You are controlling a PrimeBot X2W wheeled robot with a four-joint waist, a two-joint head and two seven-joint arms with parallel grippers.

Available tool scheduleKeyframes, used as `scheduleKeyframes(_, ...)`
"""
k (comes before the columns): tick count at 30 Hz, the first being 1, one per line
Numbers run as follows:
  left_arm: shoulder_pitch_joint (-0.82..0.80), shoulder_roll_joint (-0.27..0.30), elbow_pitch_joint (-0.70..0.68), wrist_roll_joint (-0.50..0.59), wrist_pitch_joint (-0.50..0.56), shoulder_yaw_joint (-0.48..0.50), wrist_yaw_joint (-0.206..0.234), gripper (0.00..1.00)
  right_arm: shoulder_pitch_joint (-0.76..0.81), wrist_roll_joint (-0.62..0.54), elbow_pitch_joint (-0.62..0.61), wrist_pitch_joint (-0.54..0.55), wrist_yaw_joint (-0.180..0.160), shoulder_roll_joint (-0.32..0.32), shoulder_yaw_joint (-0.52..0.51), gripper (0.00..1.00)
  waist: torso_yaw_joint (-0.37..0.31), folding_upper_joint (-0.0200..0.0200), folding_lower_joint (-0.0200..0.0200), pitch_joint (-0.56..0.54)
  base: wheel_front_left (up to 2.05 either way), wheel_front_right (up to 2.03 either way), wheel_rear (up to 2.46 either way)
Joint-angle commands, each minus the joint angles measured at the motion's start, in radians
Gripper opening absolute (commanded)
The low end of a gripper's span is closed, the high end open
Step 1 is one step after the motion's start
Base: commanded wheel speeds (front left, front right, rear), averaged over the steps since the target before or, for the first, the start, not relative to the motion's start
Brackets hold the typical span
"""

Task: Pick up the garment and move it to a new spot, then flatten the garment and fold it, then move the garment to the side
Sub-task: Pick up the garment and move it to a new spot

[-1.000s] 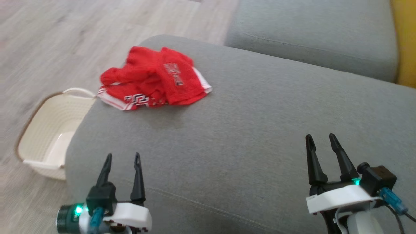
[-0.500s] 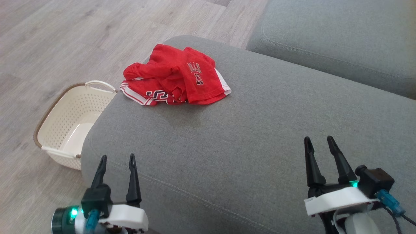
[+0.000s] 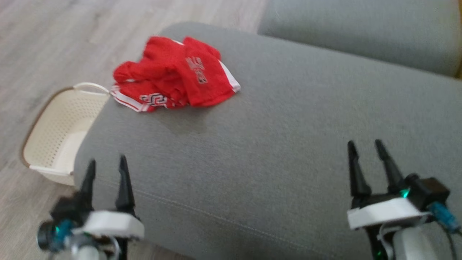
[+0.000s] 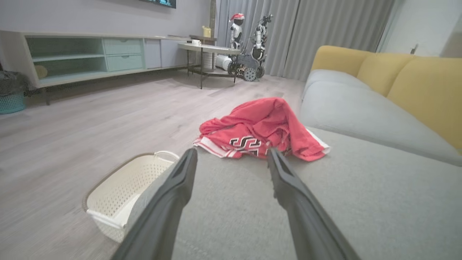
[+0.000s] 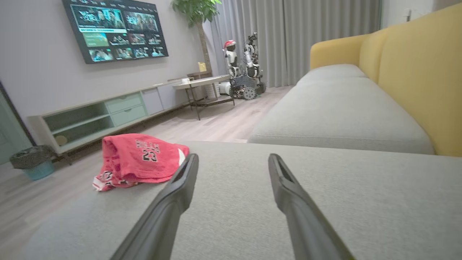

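We are on the first step, with the pick-up not yet begun. The red Bulls garment (image 3: 173, 74) lies crumpled at the far left corner of the grey seat cushion (image 3: 270, 144). Our left gripper (image 3: 107, 160) and right gripper (image 3: 365, 143) hover by the cushion's near edge, both spread wide and empty. Next, we judge, comes a reach across the cushion to pinch the cloth.

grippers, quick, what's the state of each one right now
Left gripper: open, holding nothing.
Right gripper: open, holding nothing.
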Motion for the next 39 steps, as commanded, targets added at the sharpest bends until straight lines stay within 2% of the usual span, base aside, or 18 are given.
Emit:
scheduleKeyframes(1, -0.092, 0.016, -0.015, -0.033, -0.012, 0.052, -0.031, 1.0, -0.07, -0.021, -0.056, 0.007, 0.007, -0.007, 0.006, 1.0, -0.054, 0.0, 0.0, 0.066, 0.0, 0.0, 0.0)
scheduleKeyframes(4, -0.172, 0.05, 0.022, -0.082, -0.012, 0.101, -0.071, 1.0, -0.102, -0.045, -0.098, 0.029, 0.007, -0.007, -0.01, 1.0, -0.098, 0.0, 0.0, 0.127, 0.0, 0.0, 0.0)
scheduleKeyframes(7, -0.274, 0.112, 0.079, -0.098, -0.002, 0.136, -0.095, 1.0, -0.129, -0.065, -0.146, 0.05, 0.007, -0.007, -0.018, 1.0, -0.141, 0.0, 0.0, 0.18, 0.0, 0.0, 0.0)
scheduleKeyframes(11, -0.428, 0.189, 0.176, -0.138, 0.07, 0.165, -0.137, 1.0, -0.153, -0.081, -0.2, 0.072, 0.007, -0.007, -0.007, 1.0, -0.194, 0.0, 0.0, 0.238, 0.0, 0.0, 0.0)
scheduleKeyframes(12, -0.428, 0.189, 0.176, -0.138, 0.07, 0.165, -0.137, 1.0, -0.153, -0.081, -0.2, 0.072, 0.007, -0.007, -0.007, 1.0, -0.194, 0.0, 0.0, 0.238, 0.0, 0.0, 0.0)
scheduleKeyframes(18, -0.653, 0.28, 0.36, -0.21, 0.22, 0.178, -0.183, 1.0, -0.176, -0.089, -0.252, 0.092, 0.007, -0.007, 0.025, 1.0, -0.261, 0.0, 0.0, 0.298, 0.0, 0.0, 0.0)
scheduleKeyframes(24, -0.818, 0.337, 0.551, -0.274, 0.339, 0.172, -0.204, 1.0, -0.185, -0.085, -0.273, 0.093, 0.007, -0.007, 0.055, 1.0, -0.323, 0.0, 0.0, 0.336, 0.0, 0.0, 0.0)
scheduleKeyframes(29, -0.899, 0.38, 0.687, -0.266, 0.427, 0.122, -0.211, 1.0, -0.182, -0.08, -0.276, 0.088, 0.007, -0.007, 0.068, 1.0, -0.358, 0.0, 0.0, 0.351, 0.0, 0.0, 0.0)
scheduleKeyframes(34, -0.942, 0.418, 0.792, -0.24, 0.431, 0.09, -0.208, 1.0, -0.18, -0.074, -0.276, 0.083, 0.007, -0.007, 0.089, 1.0, -0.382, 0.0, 0.0, 0.36, 0.0, 0.0, 0.0)
scheduleKeyframes(35, -0.948, 0.421, 0.814, -0.238, 0.432, 0.088, -0.206, 0.91, -0.18, -0.073, -0.276, 0.083, 0.007, -0.007, 0.092, 1.0, -0.384, 0.0, 0.0, 0.361, 0.0, 0.0, 0.0)
scheduleKeyframes(36, -0.956, 0.423, 0.831, -0.235, 0.427, 0.086, -0.202, 0.27, -0.18, -0.072, -0.276, 0.082, 0.007, -0.007, 0.093, 1.0, -0.386, 0.0, 0.0, 0.362, 0.0, 0.0, 0.0)
scheduleKeyframes(37, -0.962, 0.426, 0.845, -0.232, 0.419, 0.084, -0.201, 0.0, -0.181, -0.071, -0.276, 0.082, 0.007, -0.007, 0.094, 1.0, -0.387, 0.0, 0.0, 0.363, 0.0, 0.0, 0.0)
scheduleKeyframes(39, -0.974, 0.43, 0.861, -0.225, 0.382, 0.079, -0.197, 0.0, -0.18, -0.069, -0.273, 0.08, 0.007, -0.007, 0.093, 1.0, -0.387, 0.0, 0.0, 0.362, 0.0, 0.0, 0.0)
